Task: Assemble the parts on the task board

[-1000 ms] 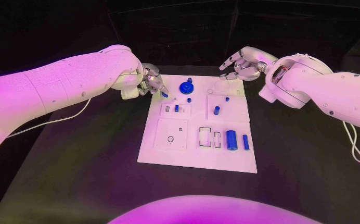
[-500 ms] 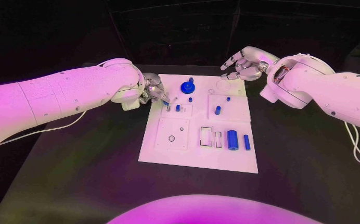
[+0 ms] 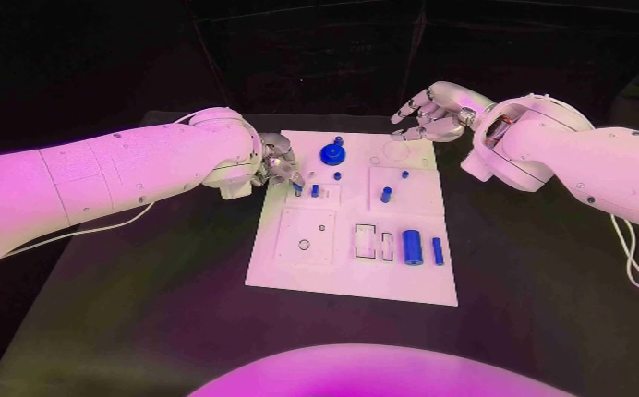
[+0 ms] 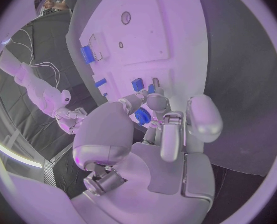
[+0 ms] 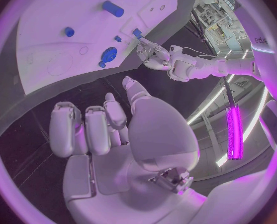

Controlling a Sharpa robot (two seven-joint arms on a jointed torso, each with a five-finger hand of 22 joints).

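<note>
We see the task board lying in the middle of the black table, with small blue parts on it: a round one at its far edge and a larger cylinder near its right front. The left hand sits at the board's far left edge, fingertips down by a small blue part; we cannot tell whether it grips anything. The right hand hovers beyond the board's far right corner, fingers loosely curled and holding nothing.

Task board mid-table; L hand at its left edge, R hand behind.
</note>
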